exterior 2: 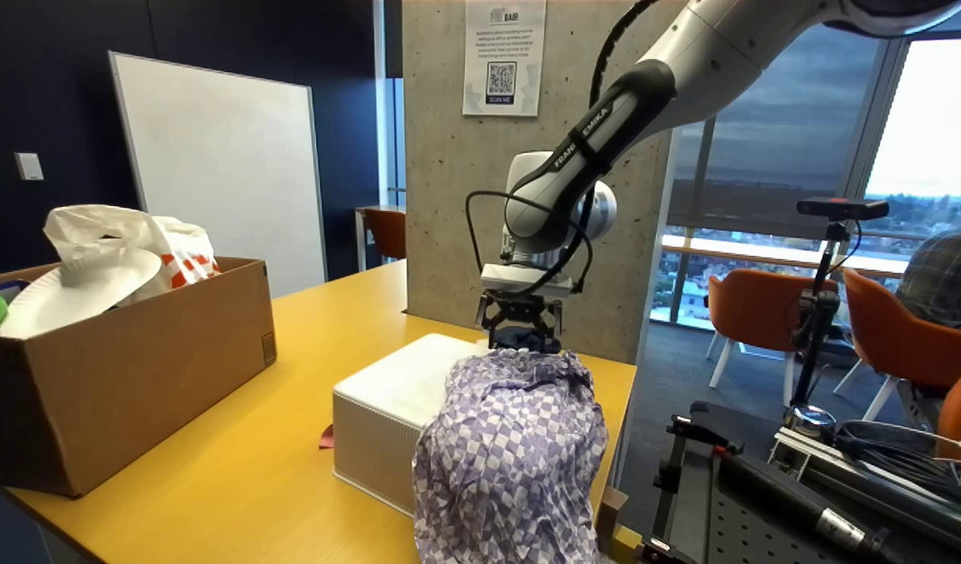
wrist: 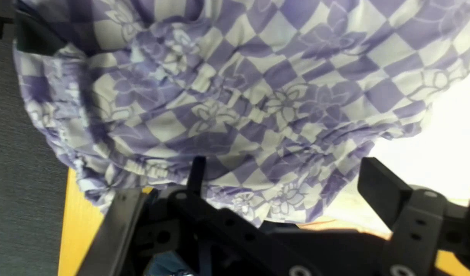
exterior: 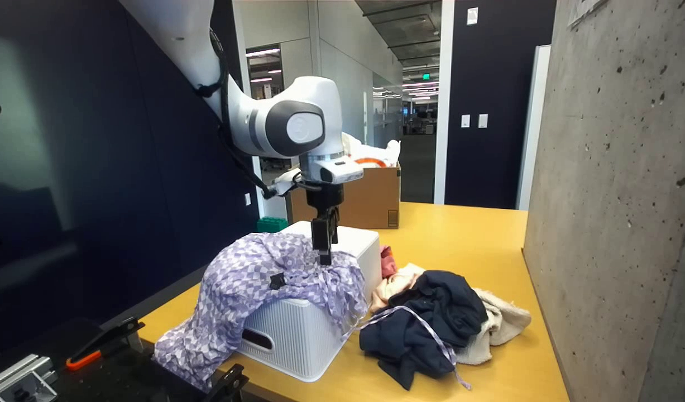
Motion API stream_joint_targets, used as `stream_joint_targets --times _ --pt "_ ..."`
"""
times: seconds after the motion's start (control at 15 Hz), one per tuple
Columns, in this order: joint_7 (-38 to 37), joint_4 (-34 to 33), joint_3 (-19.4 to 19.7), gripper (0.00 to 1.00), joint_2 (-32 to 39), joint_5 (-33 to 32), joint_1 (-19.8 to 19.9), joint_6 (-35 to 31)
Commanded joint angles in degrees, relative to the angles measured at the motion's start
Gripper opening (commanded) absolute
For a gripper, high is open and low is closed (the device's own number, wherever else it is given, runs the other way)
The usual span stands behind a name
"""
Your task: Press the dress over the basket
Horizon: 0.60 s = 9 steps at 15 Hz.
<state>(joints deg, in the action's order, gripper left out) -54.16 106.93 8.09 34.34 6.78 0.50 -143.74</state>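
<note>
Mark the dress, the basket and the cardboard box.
Dress [exterior 2: 511, 458]: in an exterior view, its hanging folds.
Basket [exterior: 302, 332]: in an exterior view, its ribbed wall.
Cardboard box [exterior 2: 159, 376]: in an exterior view, its side panel.

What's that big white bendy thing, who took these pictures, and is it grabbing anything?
That's a robot arm with a black hand. Two pictures come from cameras standing apart from it; the close-up comes from a camera on the arm. On the yellow table, a lavender checked dress is draped over part of a white basket. Dark clothes lie beside the basket, and there's a cardboard box too. The hand's fingers are spread, on or just above the dress, gripping nothing.
</note>
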Motion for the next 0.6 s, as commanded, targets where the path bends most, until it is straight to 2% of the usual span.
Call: stream_joint_targets --times 0.0,0.27,0.33,0.4,0.53 --pt "0.9 -4.5 -0.8 1.00 3.7 1.4 -0.5 -1.9" --pt "1.8 -5.4 -2.1 1.00 5.1 3.3 0.0 -2.2" --pt "2.0 -5.3 -2.3 0.75 5.2 3.9 0.1 -2.2" --pt "2.3 -5.3 -2.4 0.74 5.3 4.3 0.2 -2.0" --pt "2.6 -5.1 -2.2 0.58 5.3 4.6 0.2 -2.0"
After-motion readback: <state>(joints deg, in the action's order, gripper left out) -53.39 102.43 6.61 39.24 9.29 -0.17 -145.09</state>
